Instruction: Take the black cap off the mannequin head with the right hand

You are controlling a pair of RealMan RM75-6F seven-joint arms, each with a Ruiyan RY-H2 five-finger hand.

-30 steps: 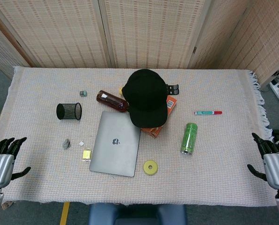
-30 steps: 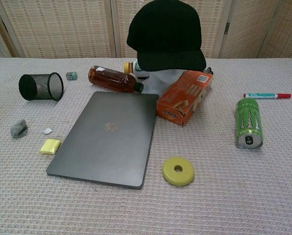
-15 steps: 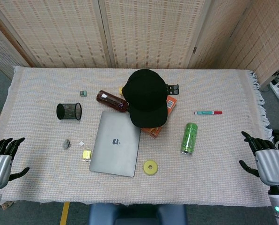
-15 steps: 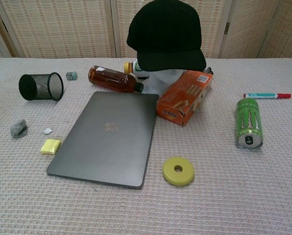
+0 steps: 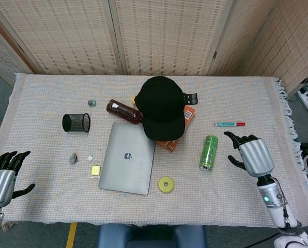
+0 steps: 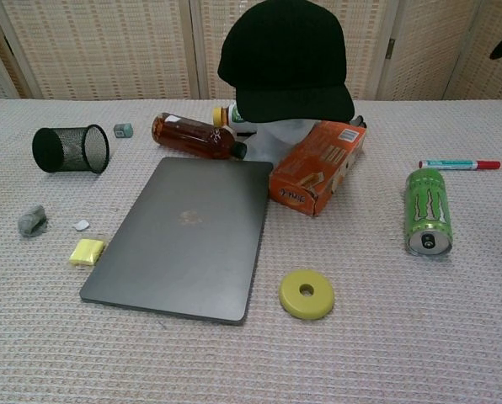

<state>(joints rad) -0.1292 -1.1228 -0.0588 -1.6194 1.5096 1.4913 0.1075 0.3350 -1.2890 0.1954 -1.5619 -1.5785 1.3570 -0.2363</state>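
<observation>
Task entry, barely begun: black cap (image 5: 160, 107) sat untouched on the mannequin head (image 6: 286, 133) mid-worktop; my right hand (image 5: 252, 156), fingers spread and empty, hovered beside the green can (image 5: 209, 152), well short.

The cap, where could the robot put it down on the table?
Bare cloth lies behind the marker toward the right back corner, and in the left back corner behind the mesh cup. It is crowded around the black cap: bottle, orange box, laptop, green can.
</observation>
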